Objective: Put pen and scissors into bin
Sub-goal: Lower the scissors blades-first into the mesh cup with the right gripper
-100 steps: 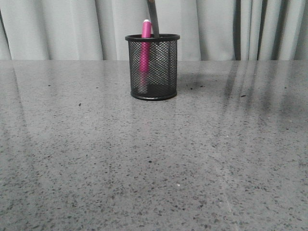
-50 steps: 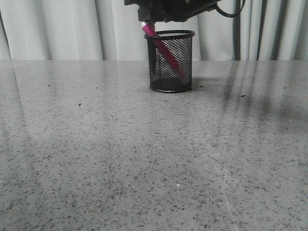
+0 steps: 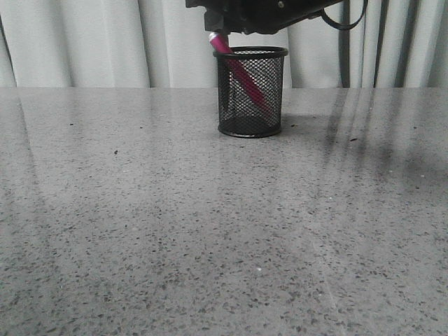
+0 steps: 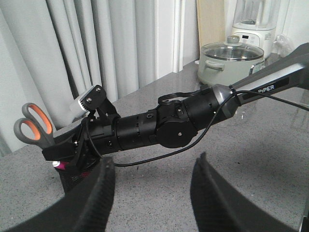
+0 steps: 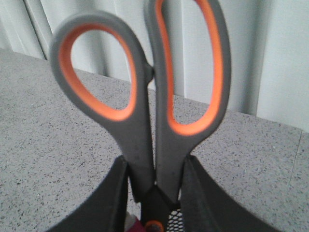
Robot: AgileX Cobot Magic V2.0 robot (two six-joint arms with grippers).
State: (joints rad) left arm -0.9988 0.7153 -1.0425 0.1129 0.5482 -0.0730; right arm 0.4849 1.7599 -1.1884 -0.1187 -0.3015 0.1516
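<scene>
The black mesh bin (image 3: 250,94) stands on the grey table at the far middle. The magenta pen (image 3: 236,68) leans slanted inside it, its capped end over the left rim. My right gripper (image 5: 154,193) is directly above the bin and shut on the scissors (image 5: 145,96) just below their grey and orange handles. The blades point down into the bin (image 5: 175,221), beside the pen (image 5: 136,226). The scissors (image 4: 33,128) also show in the left wrist view, above the bin (image 4: 72,180). My left gripper (image 4: 153,191) is open and empty, off to the side over bare table.
My right arm (image 4: 183,118) stretches across over the table with a loose cable below it. A lidded pot (image 4: 231,60) and a blender (image 4: 253,21) stand beyond the table's far corner. Grey curtains (image 3: 84,42) hang behind the table.
The bin has shifted to the right and the pen inside has tipped from upright to a slant. My right arm has come down into the front view over the bin.
</scene>
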